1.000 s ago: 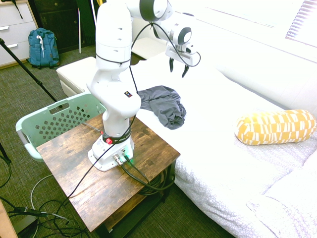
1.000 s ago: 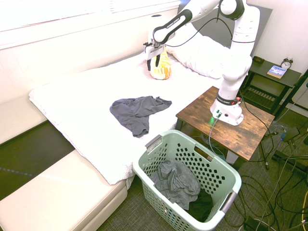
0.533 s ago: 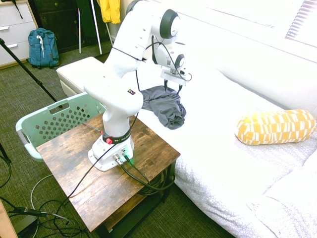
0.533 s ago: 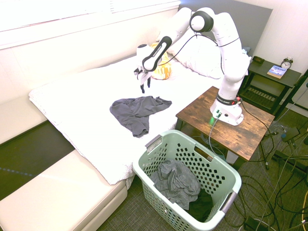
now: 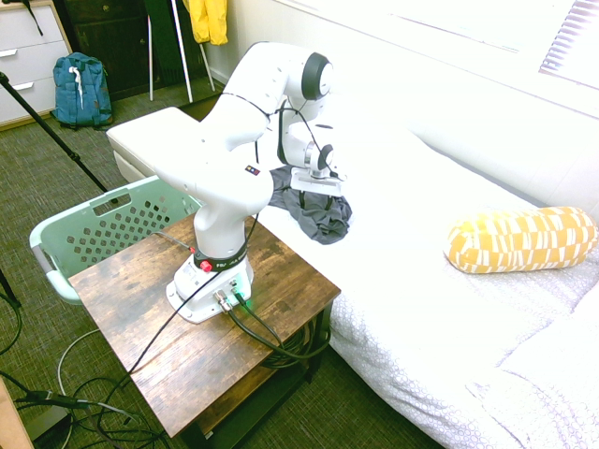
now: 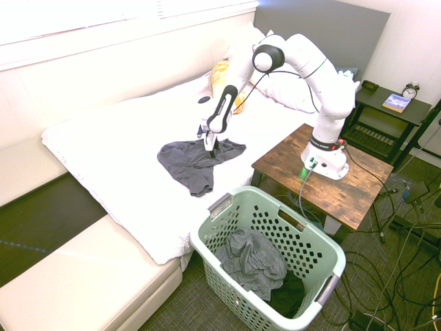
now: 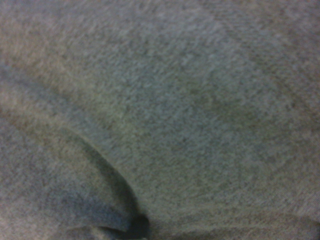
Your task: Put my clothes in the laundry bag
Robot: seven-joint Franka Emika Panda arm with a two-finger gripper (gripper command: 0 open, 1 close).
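Your dark charcoal-grey soft fabric garment [image 6: 189,165] lies on the white-covered bed [image 6: 117,138], directly beneath the two-finger claw [image 6: 211,149]. The claw's fingers stand apart, apparently touching the cloth, though the view is partly blocked. Beside the bed, nearer the arm's base than the bed's bench, your mint-green perforated plastic basket [image 6: 324,254] holds crumpled grey fabric [image 6: 253,262].

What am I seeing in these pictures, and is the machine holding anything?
A white robot arm stands on a wooden table beside a bed. Two room cameras show it from opposite sides; the third, on its wrist, sees only blurry grey cloth close up. On the bed lie a dark grey garment and a yellow patterned bolster. The mint-green laundry basket already contains clothes. The fingers are down at the garment, which lies on the bed; no grip shows.
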